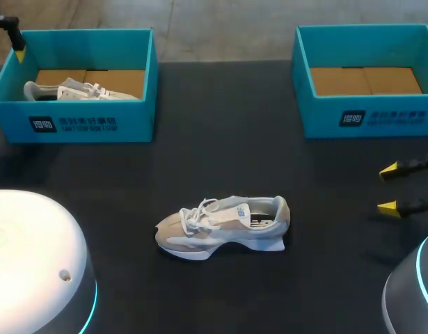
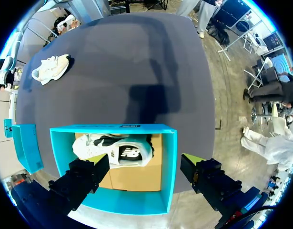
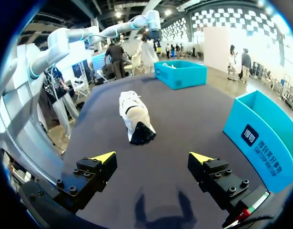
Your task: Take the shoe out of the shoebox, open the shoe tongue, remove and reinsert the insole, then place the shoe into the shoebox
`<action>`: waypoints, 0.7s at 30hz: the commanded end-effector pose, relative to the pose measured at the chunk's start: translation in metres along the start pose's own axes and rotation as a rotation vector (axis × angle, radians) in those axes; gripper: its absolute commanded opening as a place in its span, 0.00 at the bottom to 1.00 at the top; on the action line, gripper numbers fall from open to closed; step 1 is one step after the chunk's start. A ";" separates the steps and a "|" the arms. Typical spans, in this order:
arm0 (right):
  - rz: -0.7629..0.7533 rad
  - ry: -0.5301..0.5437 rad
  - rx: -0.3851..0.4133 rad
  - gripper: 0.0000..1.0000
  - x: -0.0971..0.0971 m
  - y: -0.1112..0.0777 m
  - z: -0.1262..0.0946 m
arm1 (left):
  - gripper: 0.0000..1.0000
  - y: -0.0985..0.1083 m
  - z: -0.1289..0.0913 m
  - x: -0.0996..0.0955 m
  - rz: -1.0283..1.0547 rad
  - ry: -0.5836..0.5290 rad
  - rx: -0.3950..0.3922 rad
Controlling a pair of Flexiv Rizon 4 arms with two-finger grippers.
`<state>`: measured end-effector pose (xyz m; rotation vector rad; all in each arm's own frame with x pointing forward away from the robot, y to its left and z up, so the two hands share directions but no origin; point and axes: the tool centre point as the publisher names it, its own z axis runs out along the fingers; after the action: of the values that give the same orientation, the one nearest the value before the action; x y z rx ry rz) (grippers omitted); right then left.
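Now both jaws wide, empty

shoe (image 1: 223,226): beige and white, laced, upright on sole at middle of desk (image 1: 220,139), toe toward left, well apart from both boxes | left shoebox (image 1: 130,118): teal, open-topped, far left, holds second shoe (image 1: 74,89), white, upright on its sole | right shoebox (image 1: 394,118): teal, open-topped, far right, brown cardboard floor showing

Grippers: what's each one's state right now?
Left gripper: open, holding nothing, above the shoebox.
Right gripper: open, holding nothing.
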<state>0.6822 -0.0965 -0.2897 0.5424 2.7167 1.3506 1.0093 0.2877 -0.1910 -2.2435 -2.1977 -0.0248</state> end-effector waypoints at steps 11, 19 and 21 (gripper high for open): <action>-0.178 0.025 0.010 1.00 -0.013 -0.043 0.035 | 1.00 0.000 -0.001 0.000 0.001 0.003 0.000; -0.230 0.048 -0.043 1.00 -0.019 -0.050 0.036 | 1.00 0.000 -0.001 0.000 0.001 0.003 0.000; -0.247 0.060 -0.034 1.00 -0.021 -0.053 0.040 | 1.00 0.000 -0.001 0.000 0.001 0.003 0.000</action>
<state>0.6896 -0.1043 -0.3547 0.1755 2.6737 1.3621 1.0093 0.2877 -0.1910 -2.2436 -2.1977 -0.0250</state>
